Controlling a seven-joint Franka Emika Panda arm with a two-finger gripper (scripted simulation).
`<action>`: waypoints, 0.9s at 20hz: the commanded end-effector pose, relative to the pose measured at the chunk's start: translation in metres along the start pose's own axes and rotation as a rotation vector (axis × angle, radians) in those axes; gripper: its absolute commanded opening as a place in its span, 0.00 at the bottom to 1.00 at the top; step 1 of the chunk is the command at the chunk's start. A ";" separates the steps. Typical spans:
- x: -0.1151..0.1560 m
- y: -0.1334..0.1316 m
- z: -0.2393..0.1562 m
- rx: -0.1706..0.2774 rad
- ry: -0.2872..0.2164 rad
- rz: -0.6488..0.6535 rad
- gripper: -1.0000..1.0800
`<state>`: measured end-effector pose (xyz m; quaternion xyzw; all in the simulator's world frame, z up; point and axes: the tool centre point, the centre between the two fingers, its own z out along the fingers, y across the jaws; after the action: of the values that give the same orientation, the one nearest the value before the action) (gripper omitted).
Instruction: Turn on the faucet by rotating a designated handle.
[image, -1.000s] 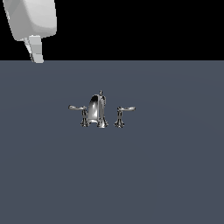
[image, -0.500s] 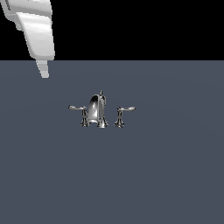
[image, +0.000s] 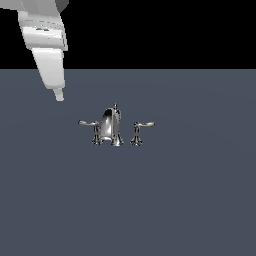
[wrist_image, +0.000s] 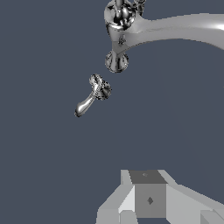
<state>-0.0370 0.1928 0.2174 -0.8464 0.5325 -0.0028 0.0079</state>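
The chrome faucet (image: 111, 126) stands on the dark grey surface, with an arched spout topped by a knob. The handle (image: 89, 123) is the lever on the exterior view's left, its arm pointing left. The twin lever (image: 143, 125) points right. My gripper (image: 59, 96) hangs above and to the left of the handle, well apart from it, its fingers together in one narrow tip and holding nothing. In the wrist view the spout (wrist_image: 175, 26) crosses the frame, one lever (wrist_image: 91, 99) lies beside it, and my gripper (wrist_image: 148, 199) is far from both.
The dark grey surface (image: 190, 200) spreads flat all around the faucet. A black background lies beyond its far edge. Nothing else stands on it.
My gripper has come down and slightly to the exterior view's right, closer to the faucet. The faucet and its levers have not moved.
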 end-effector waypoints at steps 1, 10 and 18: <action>0.004 -0.011 0.011 -0.001 0.002 0.045 0.00; 0.030 -0.054 0.059 -0.008 0.008 0.239 0.00; 0.058 -0.086 0.098 -0.013 0.011 0.403 0.00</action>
<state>0.0598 0.1812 0.1267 -0.7326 0.6806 -0.0021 0.0001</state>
